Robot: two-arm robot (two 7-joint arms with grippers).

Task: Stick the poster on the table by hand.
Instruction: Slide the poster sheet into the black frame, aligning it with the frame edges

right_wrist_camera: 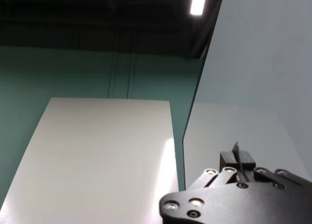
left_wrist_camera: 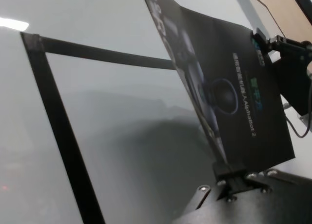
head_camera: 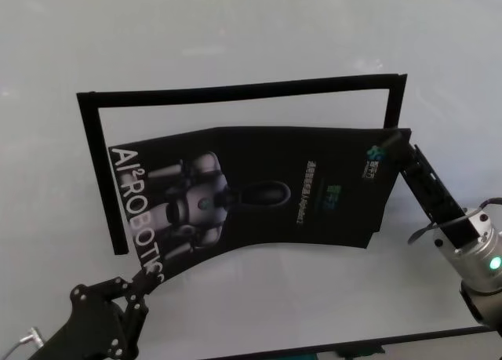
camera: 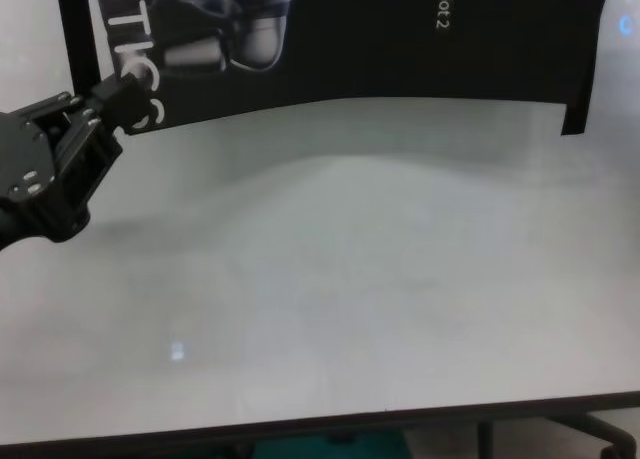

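The poster (head_camera: pixel 267 191), black with a silver robot picture and white lettering, hangs bowed above the white table (head_camera: pixel 235 38). My left gripper (head_camera: pixel 147 281) is shut on its near left corner, by the lettering; the chest view shows the same grip (camera: pixel 128 101) on the poster (camera: pixel 400 39). My right gripper (head_camera: pixel 394 143) is shut on the far right corner. In the left wrist view the left gripper (left_wrist_camera: pixel 229 173) pinches the sheet's edge (left_wrist_camera: pixel 234 97), with the right gripper (left_wrist_camera: pixel 285 43) at the far corner. The right wrist view shows the right gripper (right_wrist_camera: pixel 237 159) clamping the thin sheet edge-on.
Black tape strips (head_camera: pixel 235 92) mark a frame on the table: a long far strip, a left strip (head_camera: pixel 102 180) and a short right strip (head_camera: pixel 390 105). The table's near edge (camera: pixel 330 419) runs below the arms, with bare white surface (camera: pixel 350 279) under the poster.
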